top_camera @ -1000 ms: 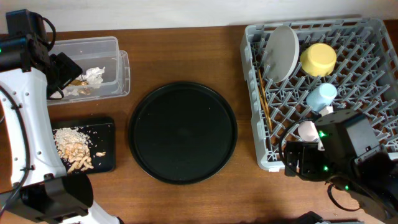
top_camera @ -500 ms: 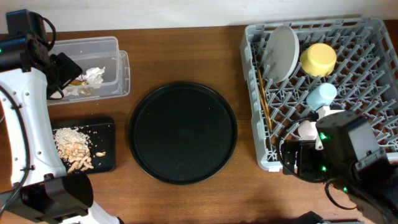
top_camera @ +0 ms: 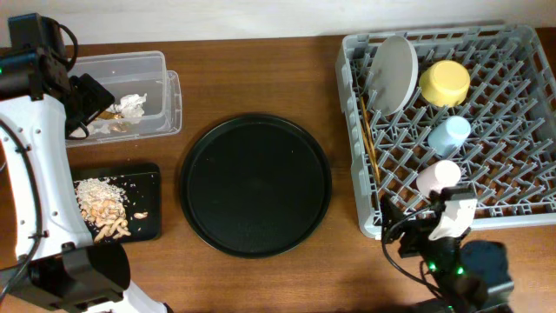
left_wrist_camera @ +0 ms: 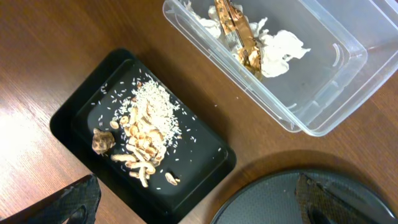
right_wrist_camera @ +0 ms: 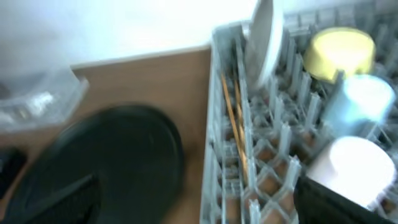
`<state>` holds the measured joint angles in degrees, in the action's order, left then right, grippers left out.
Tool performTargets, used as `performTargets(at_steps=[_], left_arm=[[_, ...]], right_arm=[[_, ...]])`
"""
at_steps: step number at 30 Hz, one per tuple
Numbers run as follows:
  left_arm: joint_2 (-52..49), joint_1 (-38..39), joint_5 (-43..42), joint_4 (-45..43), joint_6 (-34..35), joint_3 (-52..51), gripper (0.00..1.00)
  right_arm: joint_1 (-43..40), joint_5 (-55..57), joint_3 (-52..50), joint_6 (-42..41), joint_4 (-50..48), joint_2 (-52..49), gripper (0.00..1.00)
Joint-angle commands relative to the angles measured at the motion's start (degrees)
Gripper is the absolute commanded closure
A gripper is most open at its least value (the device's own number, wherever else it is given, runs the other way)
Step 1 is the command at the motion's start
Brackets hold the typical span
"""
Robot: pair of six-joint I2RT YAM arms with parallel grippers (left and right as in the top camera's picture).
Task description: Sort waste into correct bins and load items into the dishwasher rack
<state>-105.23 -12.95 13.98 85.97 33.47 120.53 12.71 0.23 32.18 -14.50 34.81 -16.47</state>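
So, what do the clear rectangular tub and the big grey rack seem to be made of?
The clear rectangular tub looks like glossy plastic: see-through walls with highlights. The big grey pegged rack looks like matte moulded plastic, probably, from its uniform lattice.

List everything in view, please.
dishwasher rack: one, grey, right
plate: one, grey, rack's back left
bowl: one, yellow, rack's back
blue cup: one, light blue, mid-rack
pink cup: one, pink, rack's front
chopsticks: pair, wooden, rack's left
round tray: one, black, centre
tub: one, clear, back left
napkins: few, white, tub
scraps: few, brown, tub
rectangular tray: one, black, front left
food bits: many, beige, rectangular tray
left gripper: one, black, open, back left
right gripper: one, black, open, by rack's front
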Motion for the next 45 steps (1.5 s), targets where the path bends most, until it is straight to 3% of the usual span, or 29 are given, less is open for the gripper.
performTargets(at_steps=[1, 6, 12, 17, 26, 45], left_arm=[[-0.3, -0.2, 0.4, 0.0, -0.3, -0.3, 0.01], [-0.3, -0.2, 0.4, 0.0, -0.3, -0.3, 0.01], [-0.3, -0.2, 0.4, 0.0, -0.3, -0.3, 0.01], [-0.3, -0.2, 0.4, 0.0, -0.3, -0.3, 0.01], [-0.3, -0.2, 0.4, 0.0, -0.3, -0.3, 0.01], [-0.3, -0.2, 0.4, 0.0, -0.3, -0.3, 0.01]], right_arm=[[-0.5, -1.5, -10.6, 0.8, -8.3, 7.7, 0.02], [-3.8, -2.8, -22.7, 0.8, -21.7, 15.8, 0.02], [-6.3, -3.2, -31.8, 0.8, -36.5, 16.3, 0.02], [-9.1, -2.1, -31.9, 1.4, -36.0, 16.3, 0.02], [-11.0, -0.4, -31.9, 11.5, -30.3, 16.3, 0.02], [-11.0, -0.4, -31.9, 11.1, -30.3, 16.3, 0.01]])
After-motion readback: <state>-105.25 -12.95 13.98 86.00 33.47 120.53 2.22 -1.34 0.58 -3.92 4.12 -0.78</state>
